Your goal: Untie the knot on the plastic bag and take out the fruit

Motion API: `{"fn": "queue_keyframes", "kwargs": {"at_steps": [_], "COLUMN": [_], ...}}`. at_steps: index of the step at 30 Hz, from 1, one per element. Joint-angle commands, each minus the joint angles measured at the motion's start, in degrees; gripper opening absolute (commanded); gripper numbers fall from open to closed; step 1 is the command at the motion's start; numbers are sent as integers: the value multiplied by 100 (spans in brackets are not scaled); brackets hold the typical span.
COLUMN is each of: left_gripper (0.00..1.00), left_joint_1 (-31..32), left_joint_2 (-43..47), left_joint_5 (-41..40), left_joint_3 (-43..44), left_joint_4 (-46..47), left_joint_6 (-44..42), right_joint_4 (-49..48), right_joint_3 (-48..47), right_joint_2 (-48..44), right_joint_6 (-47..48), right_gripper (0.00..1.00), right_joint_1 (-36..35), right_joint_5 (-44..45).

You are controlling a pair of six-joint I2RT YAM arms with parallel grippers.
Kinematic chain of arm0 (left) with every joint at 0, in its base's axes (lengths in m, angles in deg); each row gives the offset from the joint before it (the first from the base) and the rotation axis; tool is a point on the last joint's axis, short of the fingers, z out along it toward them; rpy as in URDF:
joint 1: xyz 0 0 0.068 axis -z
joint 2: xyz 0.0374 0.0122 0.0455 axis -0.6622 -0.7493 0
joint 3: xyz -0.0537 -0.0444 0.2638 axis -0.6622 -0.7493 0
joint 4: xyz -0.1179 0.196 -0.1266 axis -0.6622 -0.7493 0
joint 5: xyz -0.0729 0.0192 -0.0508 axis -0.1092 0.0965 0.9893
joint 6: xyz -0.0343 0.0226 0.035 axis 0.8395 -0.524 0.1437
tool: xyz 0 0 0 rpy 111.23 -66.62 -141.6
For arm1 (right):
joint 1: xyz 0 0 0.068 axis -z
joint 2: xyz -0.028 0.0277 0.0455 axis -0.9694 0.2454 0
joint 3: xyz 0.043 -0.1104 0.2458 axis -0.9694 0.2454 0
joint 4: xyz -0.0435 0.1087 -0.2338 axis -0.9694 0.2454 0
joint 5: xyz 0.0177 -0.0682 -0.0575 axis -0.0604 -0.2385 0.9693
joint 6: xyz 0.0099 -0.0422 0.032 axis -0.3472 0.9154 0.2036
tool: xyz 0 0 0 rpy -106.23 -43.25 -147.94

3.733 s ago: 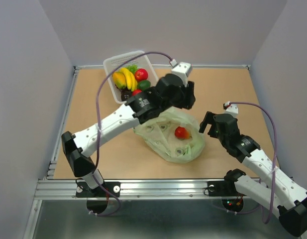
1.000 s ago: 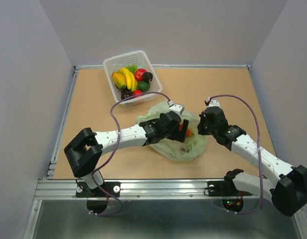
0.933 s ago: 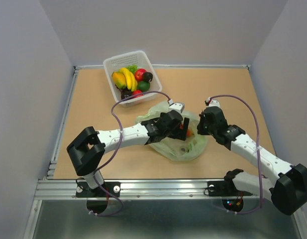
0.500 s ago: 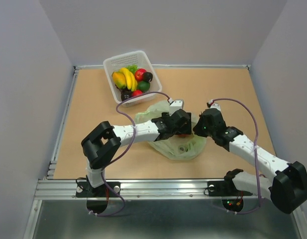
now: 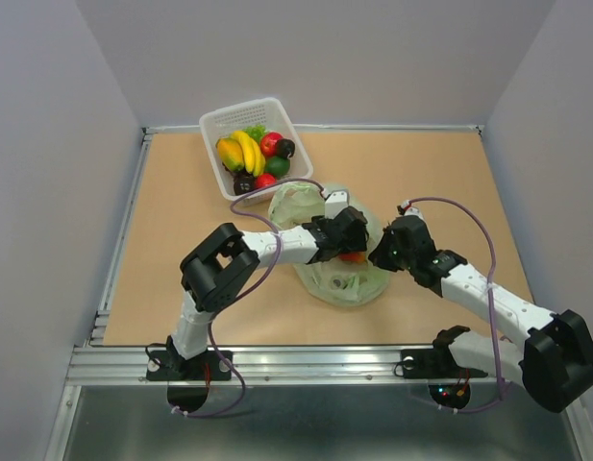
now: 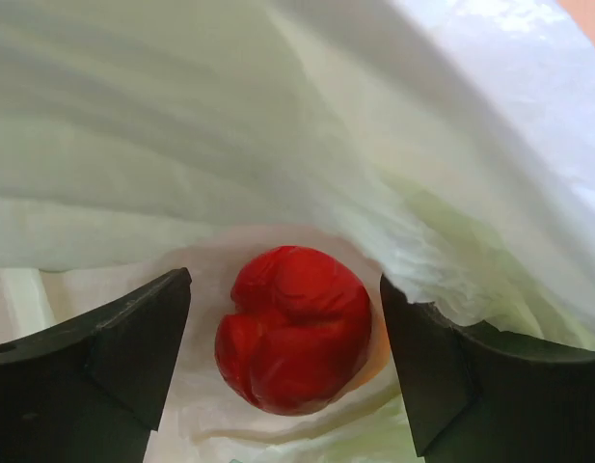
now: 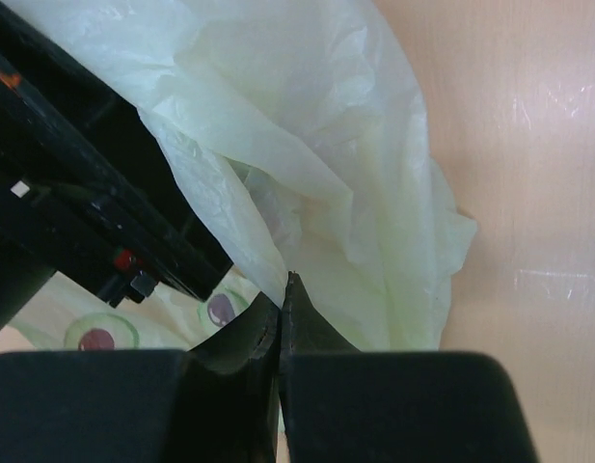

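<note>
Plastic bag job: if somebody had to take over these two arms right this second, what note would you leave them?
Left gripper: open, inside the plastic bag, fingers either side of a red fruit, not gripping it.
Right gripper: shut, pinching the bag's edge.
Done: bag is open, no knot in view; the white basket at the back holds fruit.
Left: close on the red fruit and lift it out. Whether more lies in the bag I cannot tell.
</note>
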Motion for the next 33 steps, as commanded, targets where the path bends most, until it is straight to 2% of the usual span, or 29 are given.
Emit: {"fn": "queue_keyframes", "kwargs": {"at_steps": [1, 3, 5, 6, 7, 9, 16, 24, 28, 33], "left_gripper": [85, 79, 57, 56, 46, 39, 38, 38, 38, 39], "left_joint_1": [16, 16, 16, 16, 16, 24, 33, -195, -958, -2232], "left_joint_2": [-74, -66, 66, 127, 206, 452, 1498, 2719, 3133, 2932], "left_joint_5": [-12, 23, 76, 102, 155, 208, 436, 1253, 1368, 1359], "left_joint_3": [291, 274, 151, 107, 37, -51, -482, 159, 879, 1468], "left_joint_4": [147, 95, 51, 51, 51, 33, -98, -415, -591, -784], "left_joint_6": [74, 82, 126, 126, 118, 65, -417, -1789, -2115, -2176], "right_joint_4": [-282, -281, -282, -282, -282, -282, -246, -211, -194, -194], "right_joint_3": [84, 102, 111, 111, 111, 111, 67, 5, 40, 49], "right_joint_2": [-141, -177, -238, -238, -273, -300, -388, -168, -107, -142], "right_joint_6": [-65, -57, -39, -30, -4, 40, 215, 313, 286, 295], "right_gripper": [1, 1, 1, 1, 1, 1, 1, 1, 1, 1], "right_joint_1": [40, 40, 40, 40, 40, 49, 40, 40, 40, 40], "right_joint_5": [-102, -75, 4, 39, 83, 188, 610, 883, 822, 690]}}
